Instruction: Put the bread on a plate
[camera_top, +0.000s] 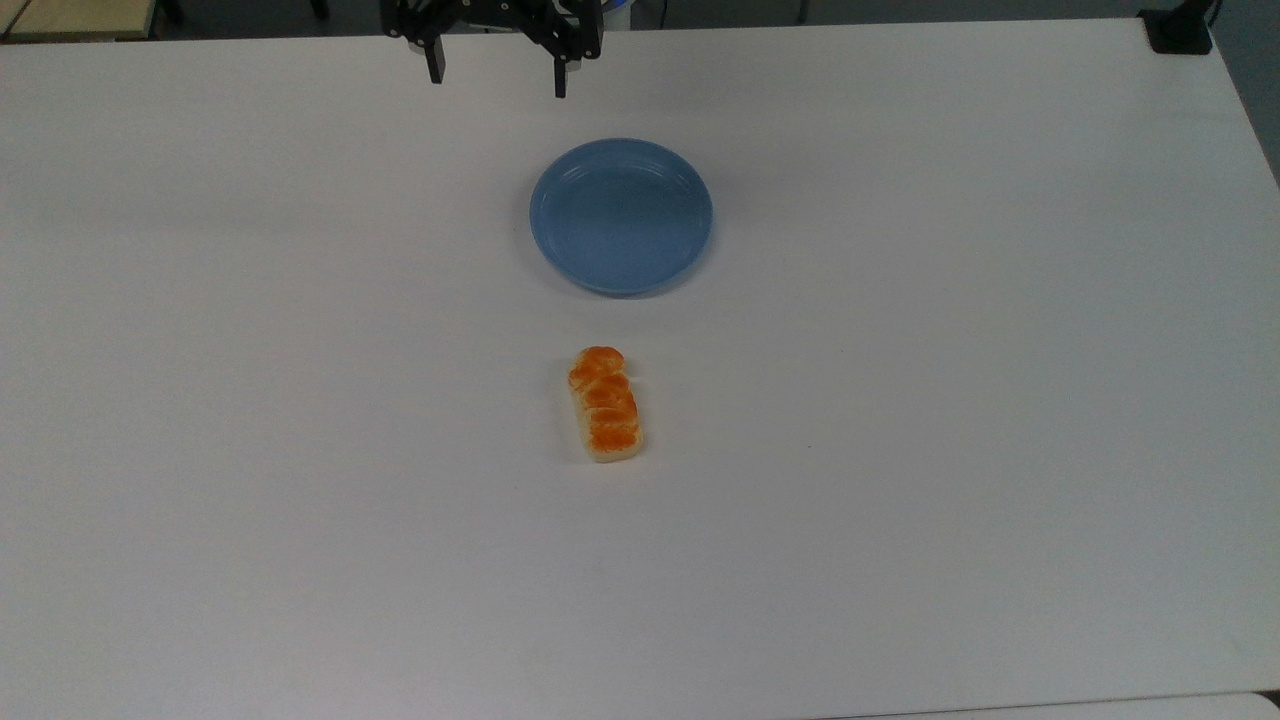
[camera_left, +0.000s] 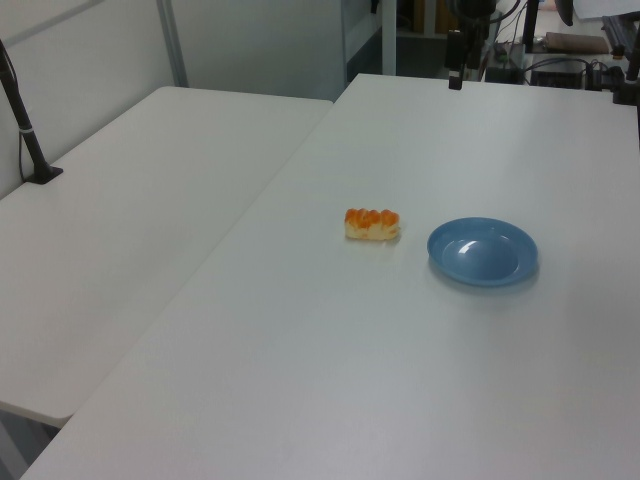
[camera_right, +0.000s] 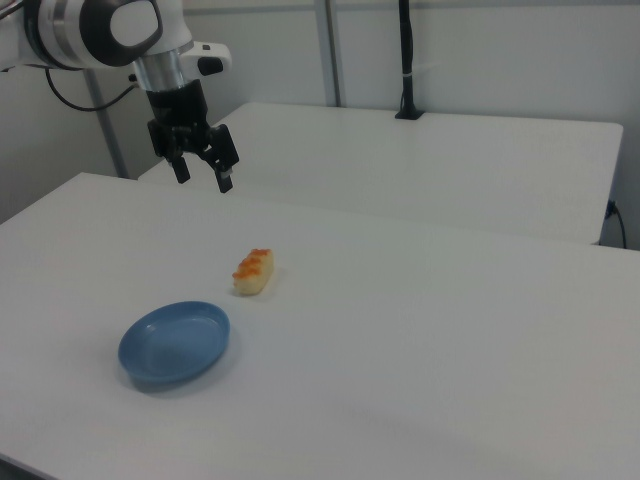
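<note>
I have the end effector (camera_top: 497, 78) hanging above the far edge of the white table (camera_top: 950, 400) in the top view, its two black fingers (camera_top: 434, 62) spread wide apart and gripping nothing. In the right view the end effector (camera_right: 202, 173) sits high in the air at the right view's upper left, well clear of the tabletop, with the white and grey arm (camera_right: 100, 30) reaching in from the right view's left edge.

The bread (camera_top: 605, 404) lies flat on the table, orange-brown bumpy top upward, its long axis running near to far in the top view. It is well apart from the end effector: the light-blue plate (camera_top: 621, 216) lies between them in the top view, with the bread on the near side of the plate and the end effector beyond the plate's far side and slightly to the top view's left.

In the right view the bread (camera_right: 253, 272) rests below and to the right view's right of the end effector, and the plate (camera_right: 174, 344) lies nearer the camera, apart from the bread. In the left view the bread (camera_left: 372, 224) is just to the left view's left of the plate (camera_left: 483, 252), not touching it. The plate holds nothing.
</note>
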